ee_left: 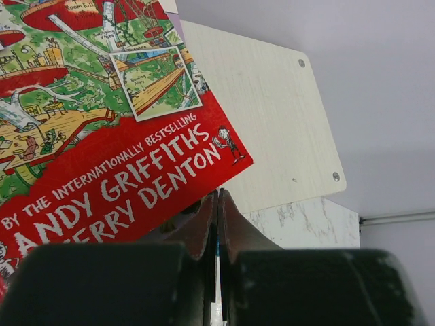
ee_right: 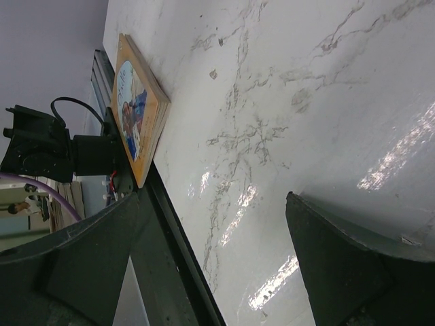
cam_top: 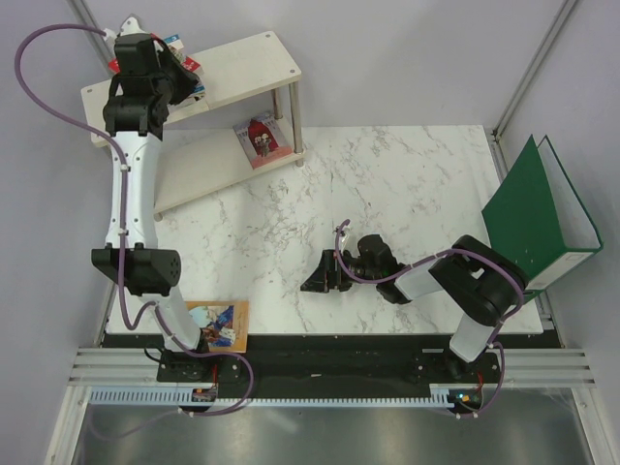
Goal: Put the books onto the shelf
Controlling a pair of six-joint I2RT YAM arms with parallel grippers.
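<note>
The red Treehouse book [ee_left: 102, 136] lies flat on the shelf's top board [ee_left: 272, 115]. My left gripper [ee_left: 219, 193] is shut just past the book's corner, with only a thin blue line showing in the slit between its fingers. From above, the left gripper [cam_top: 182, 76] hovers over the left end of the shelf [cam_top: 252, 60], and coloured book edges [cam_top: 198, 89] peek out around it. Another book [cam_top: 260, 139] lies on the lower board. An orange-brown book [cam_top: 218, 325] [ee_right: 136, 109] rests at the table's near left edge. My right gripper [cam_top: 317, 278] [ee_right: 212, 200] is open and empty, low over the marble.
A large green ring binder [cam_top: 538, 218] stands open at the table's right edge. The marble table [cam_top: 407, 184] stretches between the shelf and the binder. The left arm's base and cables [ee_right: 41, 146] sit beside the orange-brown book.
</note>
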